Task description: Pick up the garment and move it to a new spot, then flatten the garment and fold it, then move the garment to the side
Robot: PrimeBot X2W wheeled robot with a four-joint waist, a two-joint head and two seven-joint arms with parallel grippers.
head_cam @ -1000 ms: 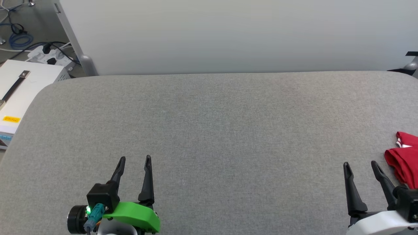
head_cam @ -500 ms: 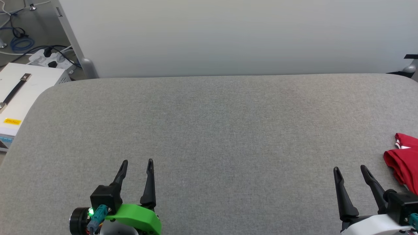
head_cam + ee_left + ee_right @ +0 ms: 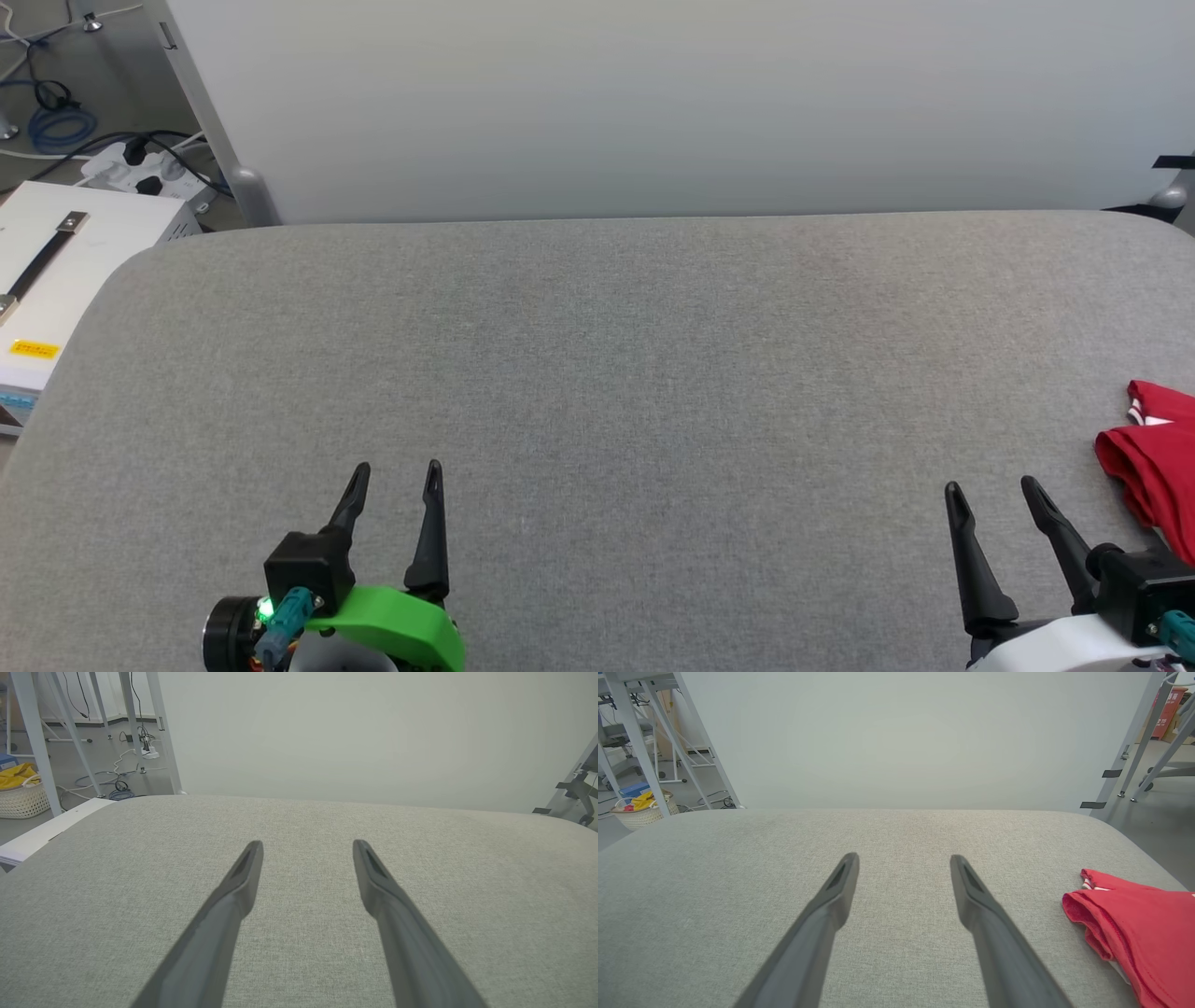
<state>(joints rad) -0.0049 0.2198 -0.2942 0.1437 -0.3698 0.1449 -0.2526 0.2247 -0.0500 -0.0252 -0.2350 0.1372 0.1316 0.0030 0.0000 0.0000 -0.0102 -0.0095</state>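
Observation:
The garment [image 3: 1156, 457], red with a bit of white trim, lies folded at the right edge of the grey padded table [image 3: 597, 373], cut off by the head view's border. In the right wrist view the garment [image 3: 1134, 924] lies to the right of the fingers, apart from them. My right gripper [image 3: 990, 491] hovers at the lower right, just left of the garment, open and empty; its fingers spread wide in its wrist view [image 3: 903, 858]. At the lower left my left gripper [image 3: 397, 469] is open with nothing between its fingers, also wide apart in its own view [image 3: 306, 844].
A pale wall panel [image 3: 653, 103] stands behind the table. Left of the table sits a white box [image 3: 56, 271] with a black strap, and cables and a power strip [image 3: 140, 168] lie on the floor. A wicker basket [image 3: 642, 812] stands far left.
My right gripper has drawn back down and to the left, away from the garment. The left gripper has sunk slightly lower in view. The head view has shifted a little.

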